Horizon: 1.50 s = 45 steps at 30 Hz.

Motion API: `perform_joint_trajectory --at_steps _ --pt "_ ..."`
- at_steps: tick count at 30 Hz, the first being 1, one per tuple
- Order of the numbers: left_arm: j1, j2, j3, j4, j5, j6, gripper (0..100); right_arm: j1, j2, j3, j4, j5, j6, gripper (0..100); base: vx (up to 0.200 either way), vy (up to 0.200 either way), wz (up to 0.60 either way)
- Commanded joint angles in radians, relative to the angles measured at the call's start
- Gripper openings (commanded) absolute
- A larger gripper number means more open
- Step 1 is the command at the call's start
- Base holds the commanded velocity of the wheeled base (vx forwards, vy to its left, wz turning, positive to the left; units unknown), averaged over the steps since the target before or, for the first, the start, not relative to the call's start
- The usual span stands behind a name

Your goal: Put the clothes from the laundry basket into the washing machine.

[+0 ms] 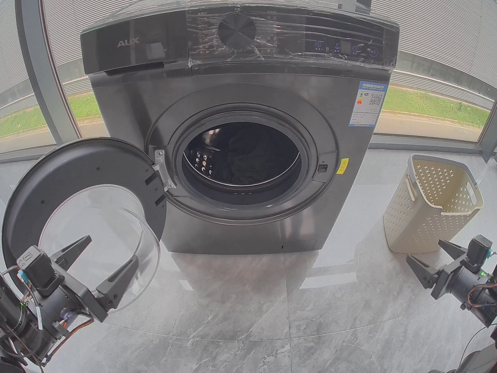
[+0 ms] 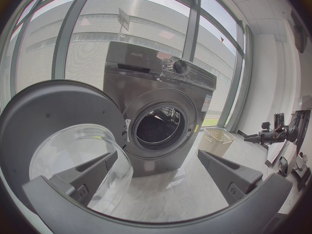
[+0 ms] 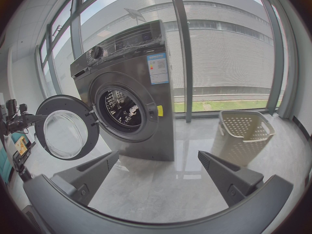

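Note:
A grey front-loading washing machine (image 1: 243,130) stands ahead with its round door (image 1: 77,182) swung wide to the left. Dark clothes (image 1: 253,154) lie inside the drum. The cream laundry basket (image 1: 432,203) stands on the floor to the machine's right, and no clothes show in the part of its inside I see. My left gripper (image 1: 101,260) hangs open low at the left, just before the open door. My right gripper (image 1: 432,260) is open low at the right, close to the basket's near side. Both hold nothing.
The floor (image 1: 248,301) is pale marble tile, bare between the arms and the machine. Tall windows (image 1: 440,37) run behind the machine and basket. The open door's glass bowl (image 2: 81,153) bulges close to my left fingers (image 2: 97,166).

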Motion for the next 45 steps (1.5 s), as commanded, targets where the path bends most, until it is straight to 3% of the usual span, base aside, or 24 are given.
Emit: perform_joint_trajectory --at_steps 1,2,4,5,7,8,10,14,16,17,18,22,24,26,28,29,30,31,32,36,38,40,41,45 --pt "0.101 -0.308 0.04 0.193 -0.001 0.035 100 -0.035 -0.446 0.017 0.311 -0.002 -0.008 100 0.0 0.0 0.0" --pt "0.124 -0.403 0.04 0.314 -0.004 0.035 100 -0.078 -0.559 0.017 0.421 0.001 -0.006 100 0.0 0.0 0.0" --pt "0.135 -0.441 0.04 0.373 -0.003 0.033 100 -0.102 -0.61 0.017 0.466 0.004 -0.006 100 -0.1 0.0 0.0" --pt "0.176 -0.526 0.04 0.499 -0.001 0.025 100 -0.156 -0.736 0.017 0.553 0.01 -0.006 100 -0.2 0.0 0.0" --pt "0.176 -0.526 0.04 0.499 -0.001 0.025 100 -0.156 -0.736 0.017 0.553 0.01 -0.006 100 -0.2 0.0 0.0" --pt "0.245 -0.682 0.04 0.64 -0.018 0.001 100 -0.194 -0.903 0.017 0.676 0.022 -0.006 100 -0.2 0.0 0.0" --pt "0.284 -0.765 0.04 0.713 -0.035 -0.019 100 -0.214 -1.001 0.017 0.759 0.024 -0.008 100 -0.1 0.0 0.0" --pt "0.38 -0.949 0.04 0.914 -0.106 -0.044 100 -0.226 -1.176 0.017 0.961 0.015 0.008 100 0.0 0.0 0.0" --pt "0.429 -1.035 0.04 1.017 -0.155 -0.044 100 -0.226 -1.156 0.017 0.947 0.009 0.018 100 0.0 0.0 0.0" --pt "0.429 -1.035 0.04 1.017 -0.155 -0.044 100 -0.226 -1.156 0.017 0.947 0.009 0.018 100 0.0 0.0 0.0" --pt "0.475 -1.073 0.036 1.061 -0.195 -0.053 100 -0.228 -1.153 0.017 0.947 0.001 0.018 100 0.0 0.0 0.0" --pt "0.497 -1.073 0.04 1.035 -0.188 -0.057 100 -0.24 -1.151 0.017 0.95 -0.036 -0.002 100 0.0 0.0 0.0" --pt "0.54 -1.076 0.04 1.032 -0.133 -0.025 100 -0.303 -1.157 0.017 0.952 -0.071 -0.014 100 0.0 0.0 0.0" --pt "0.6 -1.118 0.039 1.042 -0.133 -0.013 100 -0.371 -1.217 0.017 0.953 -0.027 -0.061 100 0.0 0.0 0.0" --pt "0.613 -1.161 0.039 1.045 -0.185 0.01 100 -0.38 -1.245 0.017 0.957 0.067 -0.091 100 0.0 0.0 0.0" --pt "0.61 -1.161 0.039 1.045 -0.201 0.021 100 -0.377 -1.245 0.017 0.957 0.082 -0.089 100 0.0 0.0 0.0" --pt "0.606 -1.161 0.037 1.048 -0.247 0.035 100 -0.374 -1.245 0.017 0.958 0.105 -0.065 100 0.0 0.0 0.0" --pt "0.606 -1.161 0.037 1.048 -0.247 0.035 100 -0.374 -1.245 0.017 0.958 0.105 -0.065 100 0.0 0.0 0.0" --pt "0.606 -1.159 0.029 1.071 -0.262 0.03 100 -0.374 -1.245 0.017 0.96 0.073 -0.023 100 0.0 0.0 0.0" --pt "0.6 -1.152 -0.006 1.157 -0.185 0.059 100 -0.375 -1.245 0.017 0.96 0.036 0.008 100 0.0 0.0 0.0" --pt "0.598 -1.161 0.017 1.152 -0.211 0.075 100 -0.374 -1.245 0.017 0.96 0.033 0.011 100 0.0 0.0 0.0" --pt "0.6 -1.161 0.033 1.123 -0.238 0.073 100 -0.372 -1.245 0.017 0.96 0.052 0.006 100 0.0 0.0 0.0" --pt "0.6 -1.161 0.039 1.104 -0.236 0.07 100 -0.374 -1.245 0.017 0.96 0.101 0.006 100 0.0 0.0 0.0" --pt "0.6 -1.161 0.039 1.103 -0.236 0.07 100 -0.374 -1.245 0.017 0.961 0.131 -0.031 100 0.0 0.0 0.0"
